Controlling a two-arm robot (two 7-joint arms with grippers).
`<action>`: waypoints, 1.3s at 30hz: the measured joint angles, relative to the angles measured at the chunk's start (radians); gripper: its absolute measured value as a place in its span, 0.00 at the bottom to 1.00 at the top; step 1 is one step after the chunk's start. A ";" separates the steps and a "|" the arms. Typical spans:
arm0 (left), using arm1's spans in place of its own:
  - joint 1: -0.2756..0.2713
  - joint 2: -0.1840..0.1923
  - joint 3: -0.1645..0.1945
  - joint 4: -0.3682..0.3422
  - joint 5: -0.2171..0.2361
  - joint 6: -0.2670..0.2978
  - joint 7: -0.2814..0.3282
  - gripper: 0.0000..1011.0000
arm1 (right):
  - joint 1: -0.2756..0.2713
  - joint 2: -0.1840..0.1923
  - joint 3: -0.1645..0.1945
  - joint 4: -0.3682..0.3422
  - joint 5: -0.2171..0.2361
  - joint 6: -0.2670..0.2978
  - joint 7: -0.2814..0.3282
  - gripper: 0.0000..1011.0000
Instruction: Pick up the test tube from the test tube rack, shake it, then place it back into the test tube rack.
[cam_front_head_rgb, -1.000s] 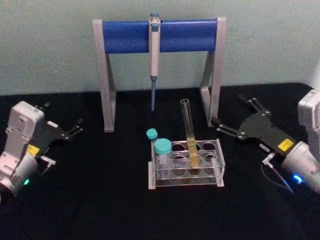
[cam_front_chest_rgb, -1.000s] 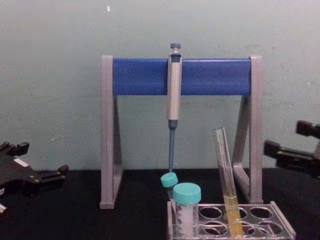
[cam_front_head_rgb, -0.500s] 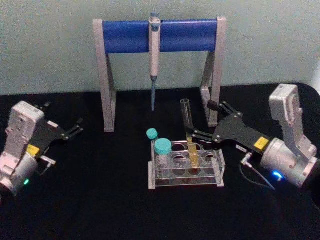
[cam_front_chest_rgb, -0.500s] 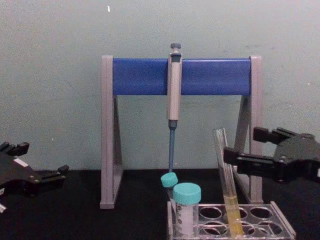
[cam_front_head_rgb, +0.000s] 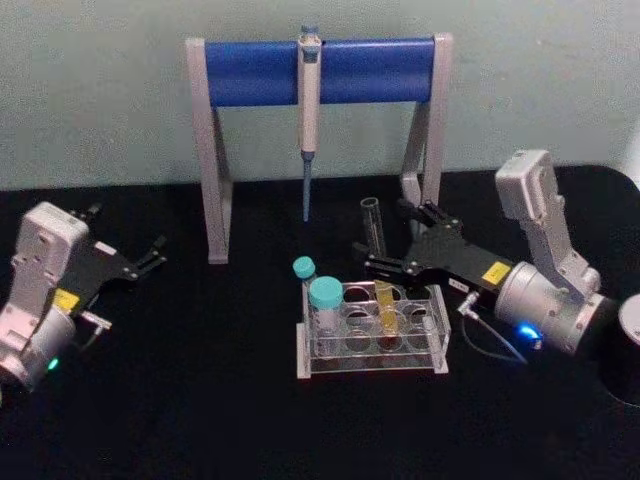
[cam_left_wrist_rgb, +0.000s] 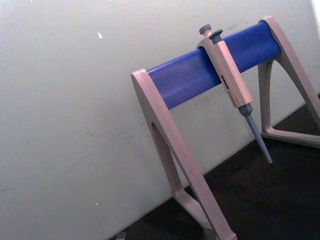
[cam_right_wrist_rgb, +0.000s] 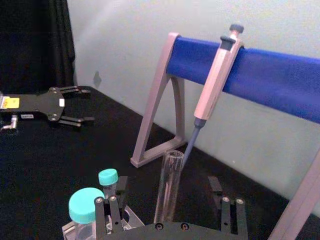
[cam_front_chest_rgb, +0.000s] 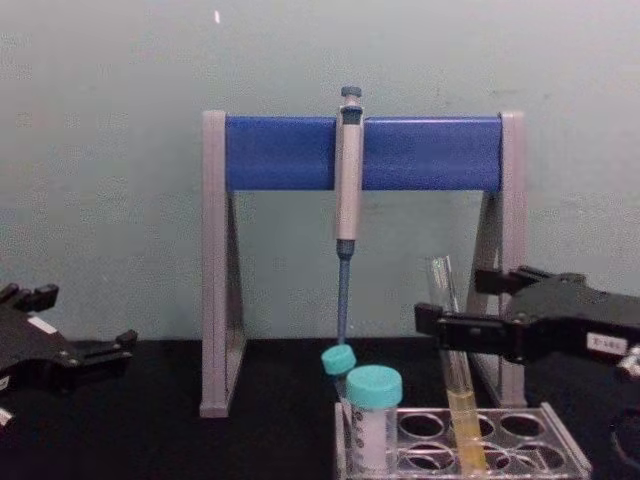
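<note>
Approach | my right gripper (cam_front_head_rgb: 381, 240) jaws spread wide, one each side of the test tube (cam_front_chest_rgb: 456, 378), at its bare upper glass, not touching | tube stands tilted in test tube rack (cam_front_head_rgb: 372, 365) | I sit high to clear the vials (cam_front_head_rgb: 325, 295) | left gripper (cam_front_head_rgb: 128, 266) parked left, spread open

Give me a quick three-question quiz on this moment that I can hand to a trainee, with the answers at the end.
1. True or false: the test tube is out of the test tube rack.
2. Pick one. The right gripper is: A) shut on the pipette; B) open, with a finger on either side of the test tube; C) lying flat on the table.
3. Short answer: which gripper sits far from the rack, on the table's left side?

Key: 1 false. 2 B. 3 the left gripper, open.
</note>
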 joint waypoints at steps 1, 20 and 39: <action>0.000 0.000 0.000 0.000 0.000 0.000 0.000 0.99 | 0.008 -0.006 -0.001 0.007 -0.001 0.013 0.001 0.99; 0.000 0.000 0.000 0.000 0.000 0.000 0.000 0.99 | 0.062 -0.036 -0.007 0.061 0.037 0.098 0.031 0.99; 0.000 0.000 0.000 0.000 0.000 0.000 0.000 0.99 | 0.060 -0.035 -0.006 0.058 0.035 0.097 0.029 0.92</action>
